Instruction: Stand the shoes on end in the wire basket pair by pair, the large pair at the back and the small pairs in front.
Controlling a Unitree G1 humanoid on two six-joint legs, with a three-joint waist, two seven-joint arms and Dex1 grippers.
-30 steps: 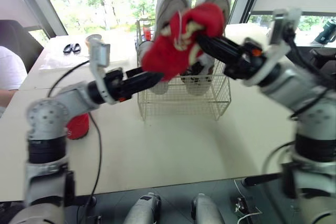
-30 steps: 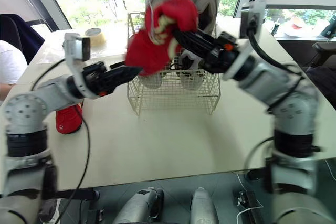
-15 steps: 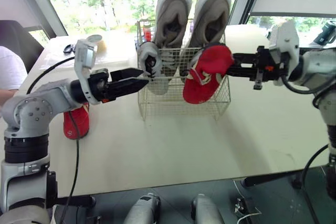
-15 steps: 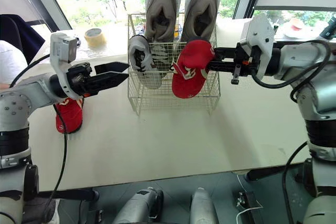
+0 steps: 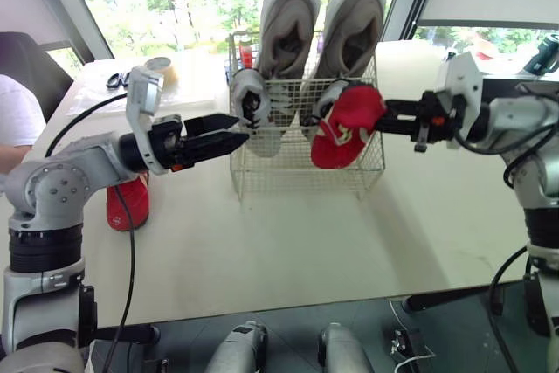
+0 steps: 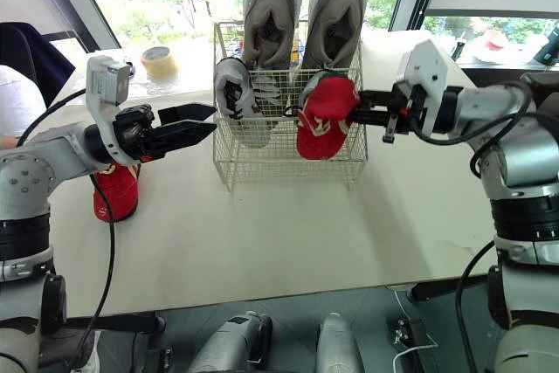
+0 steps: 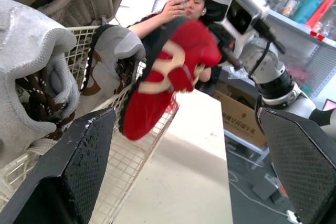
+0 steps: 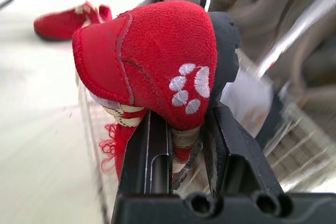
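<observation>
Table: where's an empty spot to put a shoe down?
The wide bare table in front of the wire basket is free. Crowded: inside the basket, packed with grey shoes, and beside the left arm, where a red shoe lies.

The small red fleece shoe (image 6: 323, 118) carries white embroidered paw prints on its heel and a cream-and-red striped trim — the second small red shoe (image 5: 127, 203) is the same red. The two large grey-beige sneakers (image 6: 272, 15) have paler soles. The small grey shoes (image 6: 234, 104) have dark brown laces. The cream wire basket (image 6: 288, 162) stands pale on the beige worktop (image 6: 288, 233) — left hand (image 6: 210, 120) and right hand (image 6: 358, 113) both have black fingers.
</observation>
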